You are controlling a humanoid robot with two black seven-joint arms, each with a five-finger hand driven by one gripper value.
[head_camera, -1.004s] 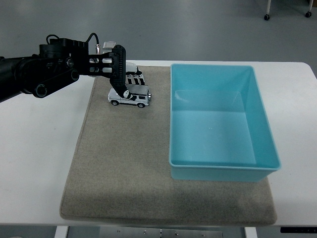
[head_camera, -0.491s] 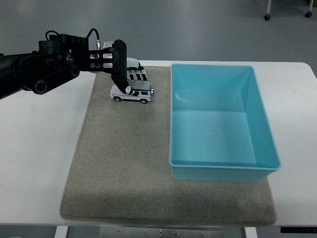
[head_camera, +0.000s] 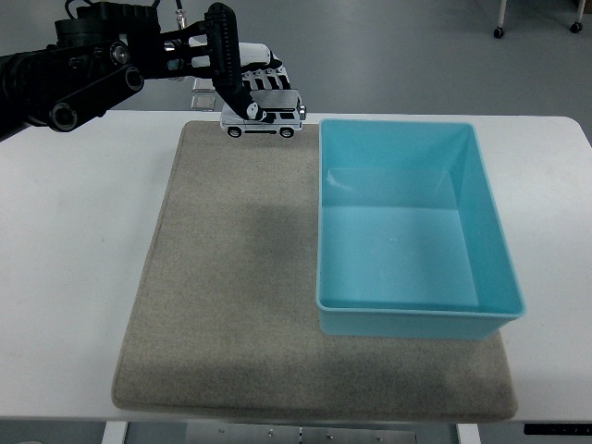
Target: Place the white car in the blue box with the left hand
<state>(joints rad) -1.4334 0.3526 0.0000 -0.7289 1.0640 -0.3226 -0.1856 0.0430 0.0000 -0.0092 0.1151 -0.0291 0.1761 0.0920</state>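
My left hand (head_camera: pixel 248 91) comes in from the upper left and is shut on the white car (head_camera: pixel 268 117), a small white toy jeep with black wheels. The car hangs in the air above the far edge of the mat, just left of the blue box's far left corner. The blue box (head_camera: pixel 481 277) is a light blue plastic bin with nothing in it, standing on the right half of the mat. The right arm does not show.
A grey-brown mat (head_camera: pixel 222 296) covers the middle of the white table (head_camera: pixel 74 277). The grey floor lies beyond the table's far edge, with chair castors at the top right.
The left hand has lifted the white car off the mat and carried it up and to the right, toward the box's far left corner.
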